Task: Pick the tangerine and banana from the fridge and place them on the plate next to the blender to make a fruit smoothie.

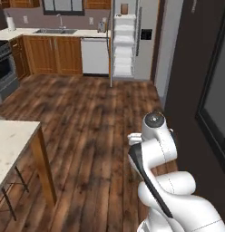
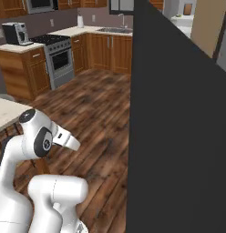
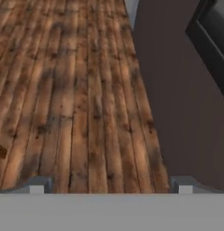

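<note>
The gripper (image 3: 110, 187) hangs over the brown wooden plank floor (image 3: 73, 90) — jaws spread wide, holding nothing — with the tall grey fridge (image 1: 132, 41) far ahead, door open.

Tall grey fridge (image 1: 132, 41) far across the kitchen, door apparently open, white shelves showing

Wooden floor (image 1: 87, 118) running across the kitchen, carrying the furniture and appliances.

Dark brown planks are stretching from the robot's base to the far wall, where the wooden cabinets (image 1: 53, 55), the white dishwasher (image 1: 95, 56) and the fridge (image 1: 134, 41) with its white shelves are standing directly on them. The stove (image 2: 60, 59) is sitting on the floor along the left wall. A pale-topped table (image 1: 12, 145) on a wooden leg is standing near the left, and a dark wall (image 3: 177, 103) is meeting the planks on the right.
</note>
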Motion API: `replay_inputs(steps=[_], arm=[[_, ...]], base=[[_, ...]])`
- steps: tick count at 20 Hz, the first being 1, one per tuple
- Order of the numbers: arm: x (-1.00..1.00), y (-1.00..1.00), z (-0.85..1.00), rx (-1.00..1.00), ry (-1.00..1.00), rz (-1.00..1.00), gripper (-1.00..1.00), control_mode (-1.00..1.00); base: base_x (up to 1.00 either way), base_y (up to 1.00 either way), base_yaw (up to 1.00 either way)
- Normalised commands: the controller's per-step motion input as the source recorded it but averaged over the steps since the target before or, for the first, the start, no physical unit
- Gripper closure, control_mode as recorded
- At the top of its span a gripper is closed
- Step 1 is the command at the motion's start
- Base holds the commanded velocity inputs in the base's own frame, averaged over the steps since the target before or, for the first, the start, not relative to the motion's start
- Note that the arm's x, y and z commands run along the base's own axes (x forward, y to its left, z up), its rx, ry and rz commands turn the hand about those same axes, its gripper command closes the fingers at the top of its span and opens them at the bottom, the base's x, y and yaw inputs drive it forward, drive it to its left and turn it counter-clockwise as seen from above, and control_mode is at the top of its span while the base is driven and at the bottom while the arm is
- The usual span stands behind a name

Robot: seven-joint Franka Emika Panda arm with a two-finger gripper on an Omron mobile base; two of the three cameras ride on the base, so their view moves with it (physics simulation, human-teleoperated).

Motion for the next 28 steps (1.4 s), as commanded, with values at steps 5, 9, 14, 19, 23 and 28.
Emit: replay_inputs(steps=[5,9,14,19,23,28], arm=[[0.0,0.0,0.0,0.0,0.0,0.0,-1.0,1.0],[0.0,0.0,0.0,0.0,0.0,0.0,-1.0,1.0],[0.0,0.0,0.0,0.0,0.0,0.0,-1.0,1.0],[0.0,0.0,0.0,0.0,0.0,0.0,-1.0,1.0],[0.0,0.0,0.0,0.0,0.0,0.0,-1.0,1.0],[0.0,0.0,0.0,0.0,0.0,0.0,-1.0,1.0]], base=[[1.0,0.21,-0.35],[1.0,0.52,-0.04],[1.0,0.05,0.08],[1.0,-0.12,0.12],[1.0,-0.04,-0.04],[1.0,0.0,-0.25]])
